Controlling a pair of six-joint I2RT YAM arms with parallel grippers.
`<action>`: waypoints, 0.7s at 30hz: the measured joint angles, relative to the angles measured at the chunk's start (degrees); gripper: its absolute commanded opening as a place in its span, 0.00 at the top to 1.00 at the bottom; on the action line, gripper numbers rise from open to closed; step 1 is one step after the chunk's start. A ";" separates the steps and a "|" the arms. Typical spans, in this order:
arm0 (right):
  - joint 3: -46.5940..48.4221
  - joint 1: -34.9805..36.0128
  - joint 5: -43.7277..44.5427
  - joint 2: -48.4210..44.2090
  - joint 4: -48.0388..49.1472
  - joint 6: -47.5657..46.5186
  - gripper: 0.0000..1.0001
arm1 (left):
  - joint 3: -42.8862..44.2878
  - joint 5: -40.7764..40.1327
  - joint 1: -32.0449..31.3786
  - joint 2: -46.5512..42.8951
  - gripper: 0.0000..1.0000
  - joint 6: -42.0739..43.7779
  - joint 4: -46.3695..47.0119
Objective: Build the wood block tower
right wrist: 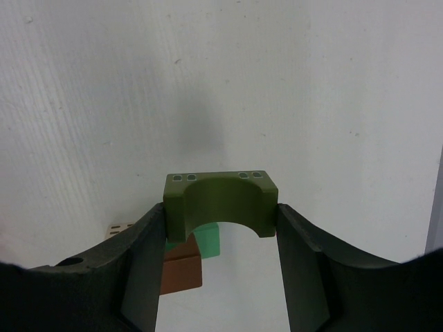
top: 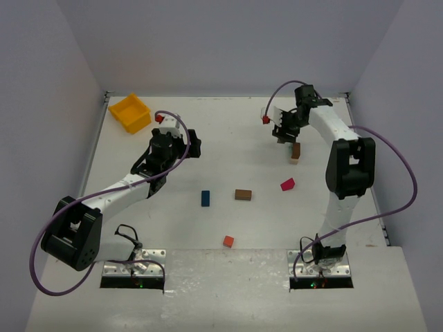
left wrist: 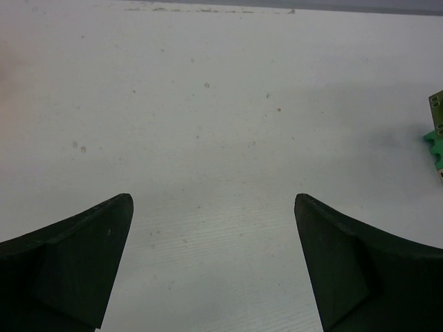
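right wrist: right tool [right wrist: 220, 238] is gripping the arch [right wrist: 221, 200] above the tower [right wrist: 181, 273]; left tool [left wrist: 213, 200] is gaping wide, well left of it.

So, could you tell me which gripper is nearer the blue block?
Left. The left gripper sits just beyond the blue block; the right gripper, holding the green arch, is farther off to its right.
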 measured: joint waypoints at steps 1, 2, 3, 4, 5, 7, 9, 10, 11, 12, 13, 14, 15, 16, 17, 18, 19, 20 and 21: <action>-0.33 -0.01 -0.48 -0.63 0.19 0.24 0.63 | 0.00 0.01 0.00 0.00 0.00 0.00 0.01; -0.81 -0.07 -0.85 -1.55 0.30 0.39 0.63 | 0.00 0.01 0.00 0.00 0.00 0.00 -0.01; -1.25 -0.16 -1.24 -2.57 0.12 0.41 0.63 | 0.00 0.01 0.00 0.00 0.00 0.00 -0.01; -1.56 -0.36 -1.62 -3.60 -0.19 0.41 0.63 | 0.00 0.01 0.00 0.00 0.00 0.00 -0.01; -1.66 -0.67 -2.13 -4.60 -0.75 0.31 0.63 | 0.00 0.02 0.00 0.00 0.00 0.00 0.00; -1.69 -1.70 -3.51 -6.68 -2.31 -0.33 0.63 | 0.00 0.04 0.00 0.00 0.00 0.02 0.02; -1.95 -3.08 -4.39 -8.78 -3.80 -1.31 0.63 | 0.00 0.13 0.00 -0.02 0.00 0.02 0.03; -2.27 -3.79 -4.60 -9.82 -4.55 -2.00 0.63 | 0.00 0.19 0.00 -0.02 0.00 0.02 0.04; -2.62 -4.62 -4.63 -10.65 -5.30 -2.59 0.63 | 0.00 0.23 0.00 -0.02 0.00 0.02 0.06; -2.93 -5.31 -4.64 -11.30 -6.37 -3.16 0.63 | 0.00 0.25 0.00 -0.02 0.00 0.02 0.06; -3.03 -5.88 -4.64 -11.62 -7.46 -3.72 0.62 | 0.00 0.29 0.00 -0.02 0.00 0.02 0.08; -3.03 -6.48 -4.62 -11.67 -8.59 -4.20 0.60 | 0.00 0.38 -0.02 -0.02 0.00 0.02 0.08; -3.03 -7.01 -4.60 -11.57 -9.64 -4.64 0.60 | 0.00 0.44 0.00 -0.02 0.00 0.02 0.06; -3.03 -7.37 -4.61 -11.38 -10.60 -5.04 0.60 | 0.00 0.50 -0.02 -0.02 0.00 0.02 0.07; -3.03 -7.56 -4.61 -11.20 -11.40 -5.40 0.60 | 0.00 0.56 -0.01 -0.02 0.00 0.02 0.08; -3.03 -7.63 -4.66 -10.97 -12.11 -5.73 0.60 | 0.00 0.61 0.00 -0.02 0.00 0.02 0.09; -3.03 -7.65 -4.76 -10.71 -12.69 -6.03 0.60 | 0.00 0.64 -0.01 -0.02 0.00 0.02 0.10; -3.03 -7.61 -4.94 -10.39 -13.13 -6.35 0.60 | 0.00 0.65 -0.01 -0.02 0.00 0.02 0.10; -3.03 -7.58 -5.05 -10.06 -13.49 -6.62 0.60 | 0.00 0.66 0.00 -0.02 0.00 0.02 0.10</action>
